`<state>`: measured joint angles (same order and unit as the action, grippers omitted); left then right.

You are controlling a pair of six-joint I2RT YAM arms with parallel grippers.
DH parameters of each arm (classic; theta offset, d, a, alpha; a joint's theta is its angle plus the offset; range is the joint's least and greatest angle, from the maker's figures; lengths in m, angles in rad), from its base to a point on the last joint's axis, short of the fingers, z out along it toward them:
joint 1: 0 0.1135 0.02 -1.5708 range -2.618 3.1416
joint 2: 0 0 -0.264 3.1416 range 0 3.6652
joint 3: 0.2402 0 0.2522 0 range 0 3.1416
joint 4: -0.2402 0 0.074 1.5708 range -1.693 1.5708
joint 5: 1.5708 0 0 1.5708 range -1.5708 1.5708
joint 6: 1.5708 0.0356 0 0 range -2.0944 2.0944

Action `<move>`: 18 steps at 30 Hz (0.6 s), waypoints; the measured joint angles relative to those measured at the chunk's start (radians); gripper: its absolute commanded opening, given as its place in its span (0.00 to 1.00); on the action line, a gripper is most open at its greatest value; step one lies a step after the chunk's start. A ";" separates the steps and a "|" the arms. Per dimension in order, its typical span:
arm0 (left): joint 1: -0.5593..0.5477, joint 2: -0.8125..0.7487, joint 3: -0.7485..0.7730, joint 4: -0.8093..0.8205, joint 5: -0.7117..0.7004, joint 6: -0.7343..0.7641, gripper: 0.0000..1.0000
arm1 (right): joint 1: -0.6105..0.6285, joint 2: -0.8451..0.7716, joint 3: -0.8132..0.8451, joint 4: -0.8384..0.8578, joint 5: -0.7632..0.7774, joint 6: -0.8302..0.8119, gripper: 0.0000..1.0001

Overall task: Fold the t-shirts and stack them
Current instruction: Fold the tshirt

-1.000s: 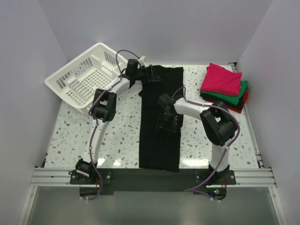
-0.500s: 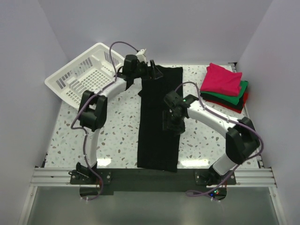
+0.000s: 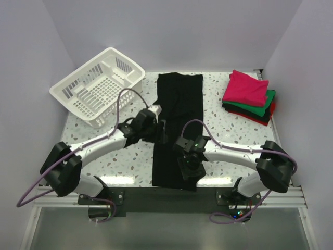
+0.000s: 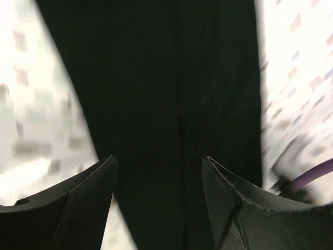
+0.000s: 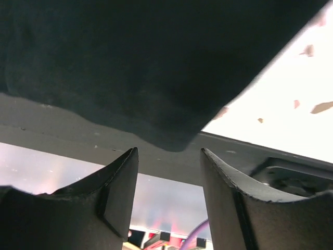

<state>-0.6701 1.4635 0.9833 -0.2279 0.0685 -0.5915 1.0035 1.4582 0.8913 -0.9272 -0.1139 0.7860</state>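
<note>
left arm (image 3: 99, 146): elbow folded out left, forearm low, reaching right toward centre | left gripper (image 3: 162, 131): aimed right, jaws apart | right arm (image 3: 234, 152): elbow out right, forearm reaching left | right gripper (image 3: 189, 172): aimed at near edge, jaws apart

White arm links (image 3: 99, 147), black joints (image 3: 62, 169), purple cables (image 4: 312, 175), black fingers (image 4: 83, 208)

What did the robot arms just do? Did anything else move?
Both arms pulled back toward their bases. The left gripper left the far end of the black t-shirt for its left edge; the right gripper went from middle to near end. Both are open. The folded stack and basket stayed put.
</note>
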 measured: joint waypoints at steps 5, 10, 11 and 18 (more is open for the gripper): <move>-0.127 -0.152 -0.270 -0.163 -0.039 -0.111 0.67 | 0.102 0.041 0.001 0.031 0.023 0.048 0.51; -0.237 -0.245 -0.402 -0.199 -0.035 -0.239 0.66 | 0.134 0.048 -0.011 0.063 0.049 0.081 0.49; -0.260 -0.246 -0.412 -0.199 -0.035 -0.261 0.66 | 0.134 0.048 -0.013 0.066 0.056 0.085 0.49; -0.303 -0.227 -0.454 -0.126 0.009 -0.352 0.64 | 0.134 0.074 -0.017 0.083 0.098 0.088 0.45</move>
<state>-0.9730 1.2362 0.5293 -0.3542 0.0772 -0.9440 1.1370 1.5326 0.8742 -0.8444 -0.0162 0.8738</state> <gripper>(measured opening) 0.646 0.463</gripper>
